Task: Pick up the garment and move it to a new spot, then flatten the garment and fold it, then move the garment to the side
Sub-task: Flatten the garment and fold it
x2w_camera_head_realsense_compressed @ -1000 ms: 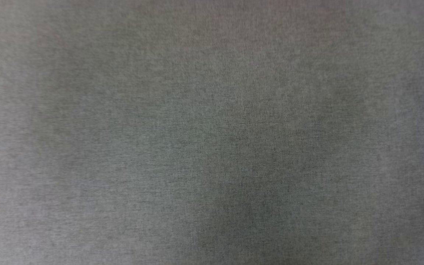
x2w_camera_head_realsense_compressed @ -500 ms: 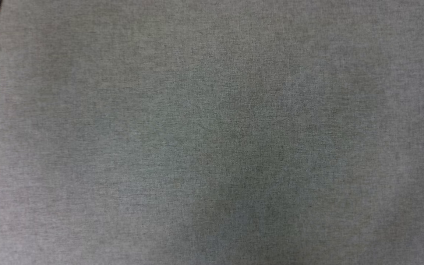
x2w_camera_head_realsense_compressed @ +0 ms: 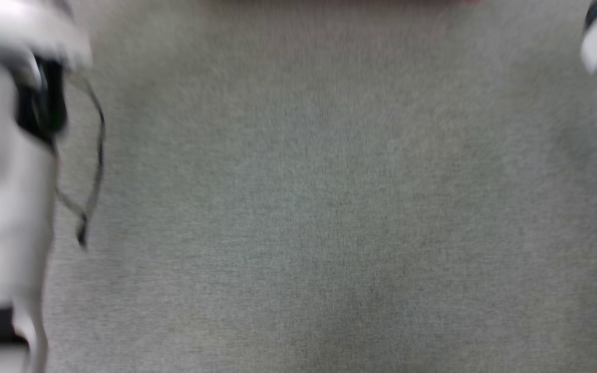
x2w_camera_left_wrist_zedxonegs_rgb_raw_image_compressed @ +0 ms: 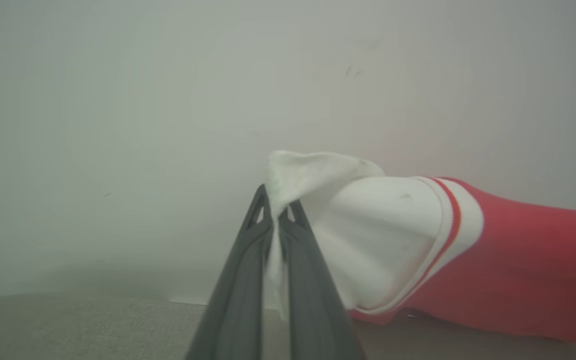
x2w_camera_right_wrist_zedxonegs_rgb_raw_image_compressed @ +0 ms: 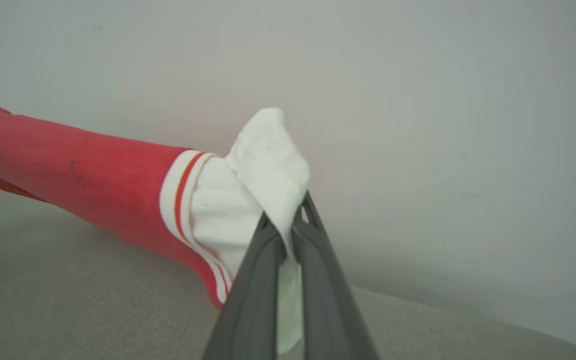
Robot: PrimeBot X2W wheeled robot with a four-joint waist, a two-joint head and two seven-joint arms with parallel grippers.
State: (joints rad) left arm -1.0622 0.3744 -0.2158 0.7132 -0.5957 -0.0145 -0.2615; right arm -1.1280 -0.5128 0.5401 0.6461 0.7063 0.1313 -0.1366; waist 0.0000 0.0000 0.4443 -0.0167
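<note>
blurred: left forearm [x2w_camera_head_realsense_compressed: 3,197], smeared | cut off: garment [x2w_camera_left_wrist_zedxonegs_rgb_raw_image_compressed: 528,260] past wrist views' edges

The garment [x2w_camera_left_wrist_zedxonegs_rgb_raw_image_compressed: 518,260] stretched over the tabletop [x2w_camera_left_wrist_zedxonegs_rgb_raw_image_compressed: 68,325], a wall [x2w_camera_left_wrist_zedxonegs_rgb_raw_image_compressed: 118,100] behind it. The left hand [x2w_camera_left_wrist_zedxonegs_rgb_raw_image_compressed: 278,200] pinched the sleeve end at its left, the right hand [x2w_camera_right_wrist_zedxonegs_rgb_raw_image_compressed: 288,210] the sleeve end at its right.

- You have the garment [x2w_camera_left_wrist_zedxonegs_rgb_raw_image_compressed: 518,260], a red shirt, held up by both sleeves, with the red cloth stretched taut.
- One sleeve end [x2w_camera_left_wrist_zedxonegs_rgb_raw_image_compressed: 383,235], white with a thin red stripe, is bunched and pinched between the left fingers [x2w_camera_left_wrist_zedxonegs_rgb_raw_image_compressed: 240,290].
- The other sleeve end [x2w_camera_right_wrist_zedxonegs_rgb_raw_image_compressed: 268,160] looks the same and is pinched between the right fingers [x2w_camera_right_wrist_zedxonegs_rgb_raw_image_compressed: 253,300].
</note>
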